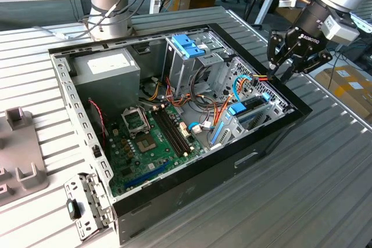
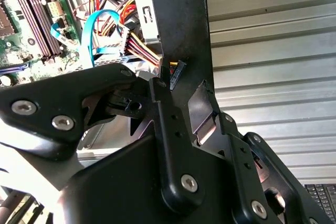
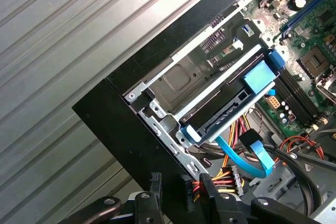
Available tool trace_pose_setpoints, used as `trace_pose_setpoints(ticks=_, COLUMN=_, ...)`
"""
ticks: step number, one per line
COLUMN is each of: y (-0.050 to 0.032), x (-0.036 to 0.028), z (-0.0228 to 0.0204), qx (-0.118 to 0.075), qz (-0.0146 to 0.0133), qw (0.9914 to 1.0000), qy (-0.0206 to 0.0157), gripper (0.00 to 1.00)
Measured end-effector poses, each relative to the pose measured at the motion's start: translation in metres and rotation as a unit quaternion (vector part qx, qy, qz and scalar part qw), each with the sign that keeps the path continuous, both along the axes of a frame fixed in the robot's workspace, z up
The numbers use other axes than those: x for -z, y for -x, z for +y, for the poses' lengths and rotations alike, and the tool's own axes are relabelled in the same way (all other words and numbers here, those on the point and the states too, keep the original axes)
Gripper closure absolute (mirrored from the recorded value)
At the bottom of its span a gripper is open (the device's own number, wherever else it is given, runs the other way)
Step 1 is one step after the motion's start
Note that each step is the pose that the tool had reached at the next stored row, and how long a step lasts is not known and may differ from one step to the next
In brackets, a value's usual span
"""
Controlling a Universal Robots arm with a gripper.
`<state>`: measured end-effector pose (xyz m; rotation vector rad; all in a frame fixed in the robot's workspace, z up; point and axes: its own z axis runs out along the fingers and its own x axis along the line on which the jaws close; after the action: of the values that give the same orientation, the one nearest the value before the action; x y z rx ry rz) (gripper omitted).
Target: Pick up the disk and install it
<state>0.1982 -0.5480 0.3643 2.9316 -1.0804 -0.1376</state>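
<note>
End effector (image 1: pixel 278 69) angled downward, fingers (image 1: pixel 273 56) near together, holding nothing

open computer case (image 1: pixel 174 201) on slatted table (image 1: pixel 302 201)

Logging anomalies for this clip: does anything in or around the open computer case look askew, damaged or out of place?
Nothing looks damaged or spilled. The disk with its blue rails sits in the bay at the case's corner, and loose cables trail beside it. The gripper hovers above that corner, holding nothing.
</note>
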Motion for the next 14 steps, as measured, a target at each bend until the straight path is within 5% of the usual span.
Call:
trace_pose_setpoints(ticks=6, y=-0.0001, x=-0.0001, z=0.0000, qx=0.000, qz=0.0000, qw=1.00000, qy=0.0001, gripper=0.82)
trace_pose_setpoints(ticks=14, y=-0.0001, x=0.0000, z=0.0000, qx=0.000, qz=0.0000, qw=1.00000, qy=0.0000, gripper=0.82)
